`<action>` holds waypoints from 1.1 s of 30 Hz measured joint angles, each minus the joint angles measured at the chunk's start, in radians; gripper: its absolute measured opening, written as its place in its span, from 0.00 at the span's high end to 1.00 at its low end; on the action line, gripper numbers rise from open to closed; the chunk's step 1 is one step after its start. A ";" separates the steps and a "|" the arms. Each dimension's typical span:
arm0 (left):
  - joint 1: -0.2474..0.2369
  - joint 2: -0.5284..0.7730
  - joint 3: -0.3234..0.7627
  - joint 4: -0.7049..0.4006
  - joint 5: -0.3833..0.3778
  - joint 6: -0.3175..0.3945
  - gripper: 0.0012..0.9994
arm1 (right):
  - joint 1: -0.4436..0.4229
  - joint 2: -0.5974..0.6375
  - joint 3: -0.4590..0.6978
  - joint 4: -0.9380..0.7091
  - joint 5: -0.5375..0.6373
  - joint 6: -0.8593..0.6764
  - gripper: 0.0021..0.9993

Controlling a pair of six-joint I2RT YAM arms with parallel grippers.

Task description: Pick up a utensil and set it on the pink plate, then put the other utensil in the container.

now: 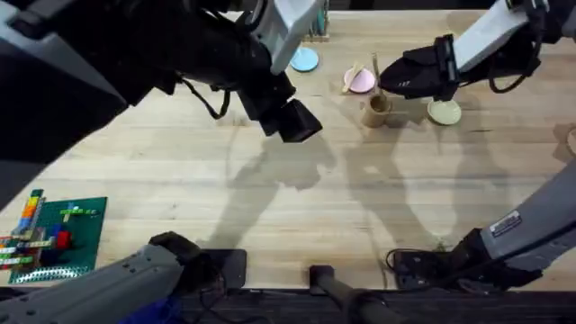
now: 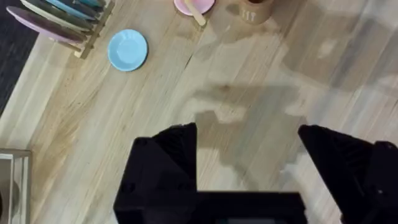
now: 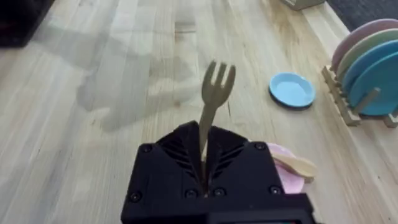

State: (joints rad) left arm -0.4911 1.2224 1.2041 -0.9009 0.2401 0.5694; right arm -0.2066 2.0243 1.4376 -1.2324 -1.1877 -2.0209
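The wooden spoon lies across the pink plate at the far middle of the table; the left wrist view also shows the spoon on the plate. My right gripper is shut on the wooden fork's handle, prongs pointing away from the fingers. It hovers just above the tan container, beside the pink plate and spoon. My left gripper hangs open and empty above bare table, well left of the container.
A light-blue plate lies left of the pink one, and a yellow-green plate sits right of the container. A rack of coloured plates stands at the far edge. A green brick board occupies the near left.
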 joint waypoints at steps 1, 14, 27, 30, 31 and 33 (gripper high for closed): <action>0.000 0.000 0.000 0.000 0.000 0.000 0.00 | 0.004 0.000 0.000 0.005 0.003 0.000 0.97; 0.000 0.000 0.000 0.000 0.000 0.000 0.00 | 0.020 0.091 0.001 0.039 0.069 0.000 0.97; 0.000 0.000 0.000 0.000 0.000 0.000 0.00 | 0.014 0.113 0.001 0.039 0.114 0.000 0.97; 0.000 0.000 0.000 0.000 0.000 0.000 0.00 | 0.013 0.114 0.001 0.039 0.119 0.000 0.97; 0.000 0.000 0.000 0.000 0.000 0.000 0.00 | 0.013 0.114 0.001 0.039 0.119 0.000 0.97; 0.000 0.000 0.000 0.000 0.000 0.000 0.00 | 0.013 0.114 0.001 0.039 0.119 0.002 0.90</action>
State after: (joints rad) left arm -0.4911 1.2224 1.2041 -0.9009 0.2401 0.5694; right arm -0.1932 2.1384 1.4387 -1.1938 -1.0685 -2.0193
